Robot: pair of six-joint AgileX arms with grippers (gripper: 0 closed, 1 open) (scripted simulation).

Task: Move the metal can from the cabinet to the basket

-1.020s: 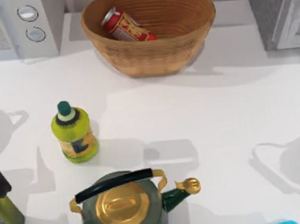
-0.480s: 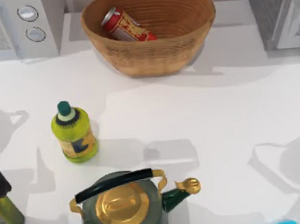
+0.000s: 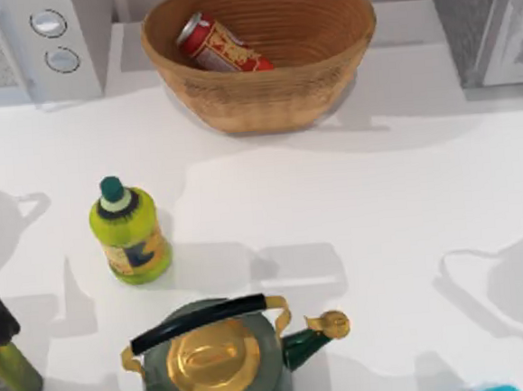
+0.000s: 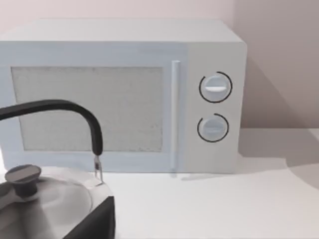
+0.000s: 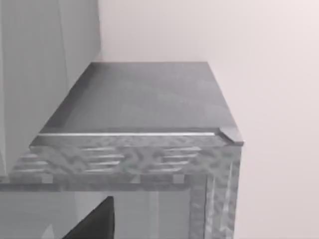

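The red metal can (image 3: 221,46) lies on its side inside the wicker basket (image 3: 272,99) at the back middle of the table, silver top toward the left. The grey speckled cabinet (image 3: 469,16) stands at the back right with its pale-framed door toward the table's right edge. The right wrist view looks at the cabinet's top (image 5: 144,94) from close by, with a dark part of my right gripper (image 5: 94,221) at the picture's edge. A dark part of my left gripper (image 4: 97,221) shows in the left wrist view. Neither gripper holds anything that I can see.
A white microwave (image 3: 37,46) stands at the back left. A yellow-green bottle (image 3: 130,233), a green and gold kettle (image 3: 216,362) and an olive oil bottle (image 3: 8,374) stand at the front left. A silver kettle (image 4: 45,199) sits before the microwave (image 4: 124,94).
The can and basket have not moved. A shadow at the table's front right has shifted slightly.
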